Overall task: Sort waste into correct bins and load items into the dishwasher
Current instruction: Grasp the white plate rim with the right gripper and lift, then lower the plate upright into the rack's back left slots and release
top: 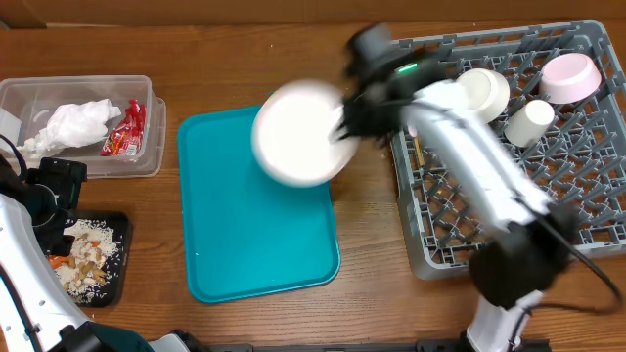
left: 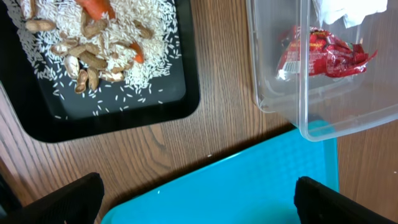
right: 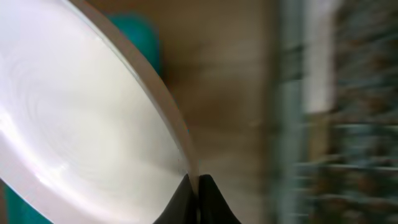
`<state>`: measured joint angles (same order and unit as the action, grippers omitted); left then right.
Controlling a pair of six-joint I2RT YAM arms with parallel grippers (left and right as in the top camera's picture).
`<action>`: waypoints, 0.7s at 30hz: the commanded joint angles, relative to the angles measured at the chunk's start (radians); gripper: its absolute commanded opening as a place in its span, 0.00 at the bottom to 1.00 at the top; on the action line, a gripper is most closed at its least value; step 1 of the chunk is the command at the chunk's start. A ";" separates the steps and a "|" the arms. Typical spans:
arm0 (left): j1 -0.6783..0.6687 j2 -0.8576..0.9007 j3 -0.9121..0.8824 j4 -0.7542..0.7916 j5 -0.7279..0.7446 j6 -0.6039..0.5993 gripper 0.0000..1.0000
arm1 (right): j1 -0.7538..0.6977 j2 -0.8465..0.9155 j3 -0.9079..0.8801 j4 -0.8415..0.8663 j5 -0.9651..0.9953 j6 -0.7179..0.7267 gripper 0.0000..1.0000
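My right gripper point(top: 344, 119) is shut on the rim of the white round plate point(top: 298, 132), which hangs blurred above the teal tray's point(top: 256, 235) upper right corner. In the right wrist view the plate point(right: 81, 130) fills the left side, its edge pinched at my gripper point(right: 198, 182). The grey dishwasher rack point(top: 440, 225) at the right holds a pale bowl point(top: 483, 92), a pinkish bowl point(top: 570, 76) and a white cup point(top: 529, 123). My left gripper point(left: 199, 199) stands open near the black tray and the clear tub. The clear tub point(top: 29, 98) holds napkins point(top: 70, 125) and a red wrapper point(top: 125, 129). The black tray point(top: 119, 256) holds rice and carrot scraps point(top: 83, 259).
A thin wooden chopstick point(top: 416, 149) stands in the rack's left side. Bare wooden table lies between the teal tray and the rack point(top: 367, 196). In the left wrist view the black tray point(left: 155, 109) and clear tub point(left: 273, 93) sit close together above the teal tray.
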<state>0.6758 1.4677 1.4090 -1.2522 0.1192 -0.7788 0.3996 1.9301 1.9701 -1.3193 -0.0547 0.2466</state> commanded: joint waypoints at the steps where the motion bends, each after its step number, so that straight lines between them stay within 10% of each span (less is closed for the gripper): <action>1: -0.002 0.004 0.008 0.000 -0.007 0.008 1.00 | -0.128 -0.121 0.063 -0.018 0.312 -0.015 0.04; 21: -0.002 0.004 0.008 0.000 -0.007 0.008 1.00 | -0.350 -0.116 -0.201 0.318 0.586 -0.006 0.04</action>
<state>0.6758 1.4677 1.4090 -1.2526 0.1192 -0.7788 0.0330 1.8114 1.8202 -1.0298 0.5098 0.1844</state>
